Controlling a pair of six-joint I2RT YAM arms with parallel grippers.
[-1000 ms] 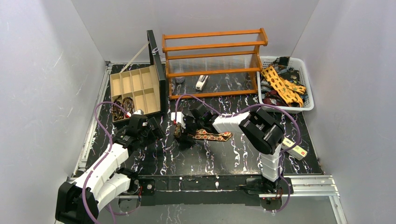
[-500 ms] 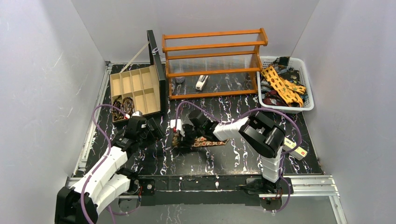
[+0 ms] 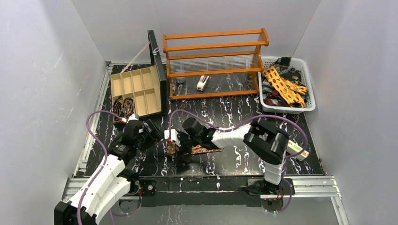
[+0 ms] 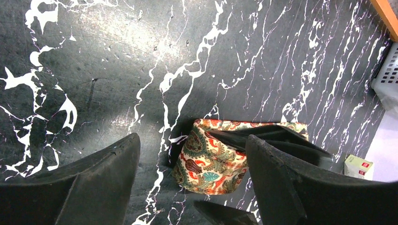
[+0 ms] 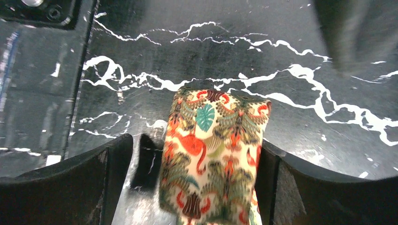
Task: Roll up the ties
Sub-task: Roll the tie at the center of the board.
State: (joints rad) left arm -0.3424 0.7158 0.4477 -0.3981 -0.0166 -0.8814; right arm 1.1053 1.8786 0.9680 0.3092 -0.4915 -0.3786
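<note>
Two sets of fingers stand spread around one patterned tie on the black marbled worktop. The right arm's fingers are wide apart with the tie's folded end between them. Its cloth runs out past their tips, one edge against the finger on that view's right. A strip of bare worktop separates it from the other finger. The left arm's fingers are also spread and hold nothing. The same folded end sits just ahead of them, nearer the finger on that view's right, with a dark finger of the right arm over it. From above, the two sets of fingers face each other closely across the tie. Coiled ties lie in a wooden box beyond the left fingers. More ties are heaped in a white basket, well apart from the right fingers.
</note>
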